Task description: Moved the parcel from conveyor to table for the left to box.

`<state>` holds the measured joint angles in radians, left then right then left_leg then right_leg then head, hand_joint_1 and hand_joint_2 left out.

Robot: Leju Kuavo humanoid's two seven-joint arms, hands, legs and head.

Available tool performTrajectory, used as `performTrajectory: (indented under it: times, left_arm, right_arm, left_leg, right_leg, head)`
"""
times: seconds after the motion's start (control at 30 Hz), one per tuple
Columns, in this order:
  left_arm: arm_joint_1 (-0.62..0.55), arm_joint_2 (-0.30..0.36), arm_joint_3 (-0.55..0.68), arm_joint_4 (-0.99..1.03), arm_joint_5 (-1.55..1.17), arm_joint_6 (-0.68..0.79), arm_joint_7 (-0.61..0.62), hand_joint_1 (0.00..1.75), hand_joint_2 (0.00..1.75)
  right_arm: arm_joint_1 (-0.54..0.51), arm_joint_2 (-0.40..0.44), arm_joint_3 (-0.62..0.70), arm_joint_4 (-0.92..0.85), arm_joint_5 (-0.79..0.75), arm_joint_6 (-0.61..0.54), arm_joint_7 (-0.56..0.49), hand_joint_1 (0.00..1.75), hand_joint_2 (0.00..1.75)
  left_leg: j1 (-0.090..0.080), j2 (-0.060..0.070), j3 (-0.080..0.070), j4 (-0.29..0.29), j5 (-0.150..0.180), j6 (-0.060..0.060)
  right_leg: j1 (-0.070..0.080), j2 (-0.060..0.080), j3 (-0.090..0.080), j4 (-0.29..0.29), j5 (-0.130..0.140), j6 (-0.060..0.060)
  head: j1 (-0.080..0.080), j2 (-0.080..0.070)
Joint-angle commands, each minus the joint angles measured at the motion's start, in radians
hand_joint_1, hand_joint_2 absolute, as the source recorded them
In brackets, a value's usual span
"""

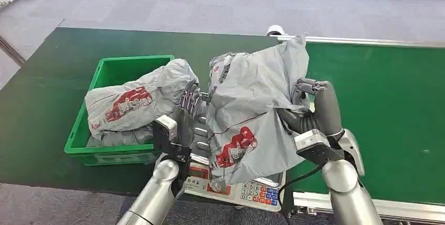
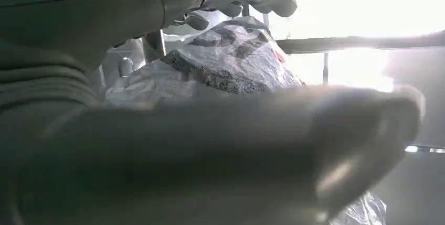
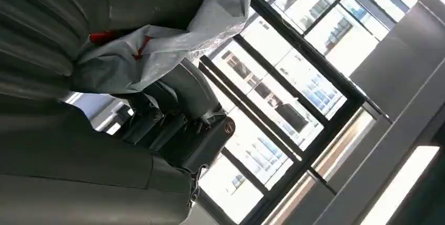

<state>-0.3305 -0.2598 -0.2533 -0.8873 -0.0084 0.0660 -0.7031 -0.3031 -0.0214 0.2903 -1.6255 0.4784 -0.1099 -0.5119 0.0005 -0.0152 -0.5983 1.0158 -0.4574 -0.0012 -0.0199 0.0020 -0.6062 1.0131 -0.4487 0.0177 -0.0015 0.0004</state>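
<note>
Right hand holding up a grey parcel over the table edge, left hand beside it.

A green bin is sitting at the left on the green table, carrying another grey bag. The left hand is reaching up between that bag and the parcel, its fingers standing apart and touching the parcel's edge. The parcel is hanging above a scale, the right hand curling its fingers into the plastic, with the conveyor lying at the right.
</note>
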Motion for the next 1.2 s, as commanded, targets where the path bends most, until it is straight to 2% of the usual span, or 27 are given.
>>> performTrajectory:
  times: [0.03,0.23,0.33,0.37,0.5,0.6,0.8,0.83,0.87,1.0,1.13,1.17,1.2]
  left_arm:
    - [-0.025,0.0,0.047,0.056,0.013,-0.015,0.005,0.0,1.75]
    - [-0.043,0.001,0.056,0.07,0.007,-0.034,0.005,0.0,1.75]
    - [-0.049,0.005,0.044,0.073,0.0,-0.035,0.005,0.0,1.75]
    - [-0.081,0.001,0.008,0.103,-0.018,-0.046,0.005,0.0,1.75]
    - [-0.129,-0.019,0.005,0.157,-0.015,-0.039,0.005,0.0,1.75]
    - [-0.139,-0.015,0.004,0.164,-0.008,-0.039,0.005,0.0,1.75]
    - [-0.137,0.0,0.009,0.144,0.007,-0.041,0.005,0.0,1.75]
    - [-0.141,-0.001,0.011,0.148,0.008,-0.039,0.005,0.0,1.75]
    - [-0.142,-0.003,0.016,0.147,0.011,-0.035,0.005,0.0,1.75]
    - [-0.129,-0.002,0.026,0.131,0.015,-0.03,0.005,0.0,1.75]
    - [-0.113,0.005,0.033,0.105,0.012,-0.029,0.005,0.0,1.75]
    - [-0.114,0.005,0.035,0.105,0.011,-0.029,0.005,0.0,1.75]
    - [-0.115,0.005,0.036,0.108,0.013,-0.03,0.005,0.0,1.75]
  right_arm:
    - [-0.033,-0.021,0.076,0.214,-0.016,0.039,0.004,1.75,1.75]
    - [-0.036,-0.044,0.088,0.283,-0.036,0.07,0.059,1.75,1.75]
    - [-0.011,-0.067,0.109,0.306,-0.038,0.138,0.124,1.75,1.75]
    - [0.011,-0.086,0.124,0.318,-0.167,0.33,0.135,1.75,1.75]
    - [0.032,-0.088,0.118,0.344,-0.163,0.318,0.126,1.75,1.75]
    - [0.01,-0.08,0.106,0.363,-0.17,0.321,0.131,1.75,1.75]
    - [-0.02,-0.065,0.092,0.369,-0.202,0.337,0.068,1.75,1.75]
    - [-0.033,-0.064,0.086,0.377,-0.211,0.335,0.059,0.24,1.75]
    - [-0.045,-0.067,0.083,0.384,-0.225,0.339,0.047,0.0,1.75]
    - [-0.041,-0.085,0.083,0.359,-0.204,0.296,0.004,0.0,1.75]
    - [-0.018,-0.09,0.073,0.304,-0.082,0.117,-0.005,0.0,1.75]
    - [-0.014,-0.086,0.062,0.291,-0.072,0.085,-0.006,0.0,0.0]
    - [-0.012,-0.081,0.054,0.29,-0.077,0.077,-0.002,0.0,0.0]
  left_leg:
    - [0.002,0.004,0.004,-0.002,0.0,-0.001]
    - [0.002,0.003,0.004,-0.002,0.0,-0.001]
    - [0.002,0.002,0.004,-0.003,0.0,-0.001]
    - [0.001,0.001,0.003,-0.001,0.0,0.0]
    - [0.001,-0.003,0.004,-0.002,0.001,-0.001]
    - [0.001,-0.001,0.002,-0.001,0.0,0.0]
    - [0.001,0.003,0.002,-0.001,0.0,-0.001]
    - [0.0,0.002,0.001,-0.001,0.0,-0.001]
    - [0.001,0.003,0.002,-0.001,0.0,-0.001]
    - [0.0,0.003,0.002,-0.001,0.0,0.0]
    - [0.0,0.003,0.003,-0.001,0.0,-0.001]
    - [0.001,0.002,0.002,-0.001,0.0,-0.001]
    - [0.001,0.003,0.003,-0.001,0.0,-0.001]
  right_leg:
    - [0.002,0.003,0.004,-0.004,0.002,-0.001]
    - [0.002,0.002,0.004,-0.004,0.001,-0.001]
    - [0.002,0.0,0.005,-0.005,0.001,-0.001]
    - [0.002,0.0,0.003,-0.002,0.0,-0.001]
    - [0.002,-0.004,0.005,-0.004,0.0,-0.001]
    - [0.001,-0.001,0.002,-0.002,0.0,-0.001]
    - [0.001,0.002,0.001,-0.002,0.001,-0.001]
    - [0.001,0.002,0.0,-0.001,0.001,-0.001]
    - [0.001,0.002,0.001,-0.002,0.001,-0.001]
    - [0.001,0.002,0.001,-0.002,0.001,-0.001]
    - [0.001,0.002,0.002,-0.002,0.001,-0.001]
    - [0.001,0.001,0.001,-0.001,0.0,-0.001]
    - [0.001,0.002,0.002,-0.002,0.0,-0.001]
  head:
    - [0.0,0.0]
    - [0.0,0.0]
    - [0.0,0.0]
    - [0.0,0.0]
    - [0.0,0.0]
    - [0.0,0.0]
    - [0.0,0.0]
    - [0.0,0.0]
    - [0.0,0.0]
    - [0.0,0.0]
    - [0.0,0.0]
    - [0.0,0.0]
    - [0.0,0.0]
